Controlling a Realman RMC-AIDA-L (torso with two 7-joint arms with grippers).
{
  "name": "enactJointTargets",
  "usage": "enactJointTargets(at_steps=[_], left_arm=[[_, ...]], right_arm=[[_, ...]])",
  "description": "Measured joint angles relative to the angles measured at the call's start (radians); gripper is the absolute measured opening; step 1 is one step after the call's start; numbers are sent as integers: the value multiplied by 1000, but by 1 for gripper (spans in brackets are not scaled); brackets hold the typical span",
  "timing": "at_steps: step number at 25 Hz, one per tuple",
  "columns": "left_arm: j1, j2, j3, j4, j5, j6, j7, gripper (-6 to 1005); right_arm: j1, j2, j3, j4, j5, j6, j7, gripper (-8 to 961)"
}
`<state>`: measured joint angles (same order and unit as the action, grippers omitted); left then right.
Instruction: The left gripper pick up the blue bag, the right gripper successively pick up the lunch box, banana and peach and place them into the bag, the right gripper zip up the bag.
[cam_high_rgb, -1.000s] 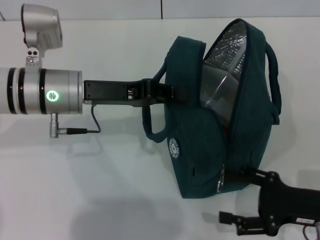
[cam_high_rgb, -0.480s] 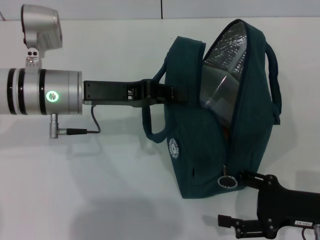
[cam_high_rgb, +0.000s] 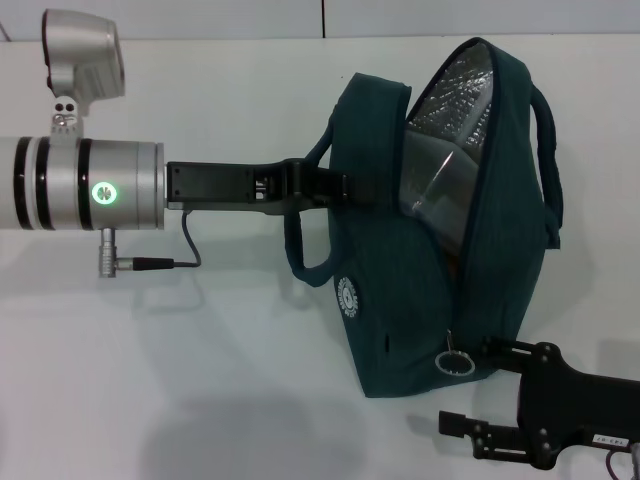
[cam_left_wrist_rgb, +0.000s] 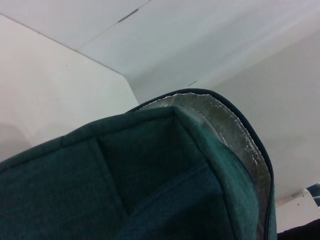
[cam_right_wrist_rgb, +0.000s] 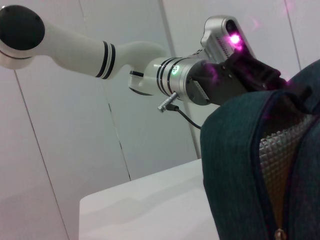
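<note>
The blue bag (cam_high_rgb: 440, 250) stands on the table, its mouth open and its silver foil lining (cam_high_rgb: 460, 90) showing. My left gripper (cam_high_rgb: 318, 186) is shut on the bag's handle side and holds it up. A clear plastic face of the lunch box (cam_high_rgb: 432, 185) shows inside the mouth, with a sliver of orange below it. The peach is hidden. The metal ring zip pull (cam_high_rgb: 455, 362) hangs free at the bag's near end. My right gripper (cam_high_rgb: 478, 388) is open just beside the ring, its upper finger (cam_high_rgb: 500, 350) close to it. The right wrist view shows the bag (cam_right_wrist_rgb: 235, 165) and the zip slider (cam_right_wrist_rgb: 278, 233).
The white table (cam_high_rgb: 200, 380) lies under the bag, with a white wall behind it. The left arm's silver cylinder (cam_high_rgb: 80, 185) reaches in from the left, with a cable (cam_high_rgb: 185, 250) hanging below. In the left wrist view bag fabric (cam_left_wrist_rgb: 125, 190), foil and white walls show.
The zip ring, which lay flat against the bag, has swung out and now hangs free. My right gripper has shifted slightly beside it. The left arm and bag have not moved.
</note>
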<state>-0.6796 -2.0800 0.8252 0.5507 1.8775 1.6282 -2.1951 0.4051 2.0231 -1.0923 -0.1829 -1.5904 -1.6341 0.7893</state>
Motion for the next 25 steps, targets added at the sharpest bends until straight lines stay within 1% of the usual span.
enactJointTargets(at_steps=[5, 16, 25], left_arm=[[0, 0, 0, 0, 0, 5, 0, 91], [0, 0, 0, 0, 0, 9, 1, 92], [0, 0, 0, 0, -1, 9, 4, 93]], right_arm=[[0, 1, -5, 0, 0, 3, 1, 720], [0, 0, -1, 6, 22, 14, 2, 281], [-2, 0, 1, 11, 24, 16, 2, 54]])
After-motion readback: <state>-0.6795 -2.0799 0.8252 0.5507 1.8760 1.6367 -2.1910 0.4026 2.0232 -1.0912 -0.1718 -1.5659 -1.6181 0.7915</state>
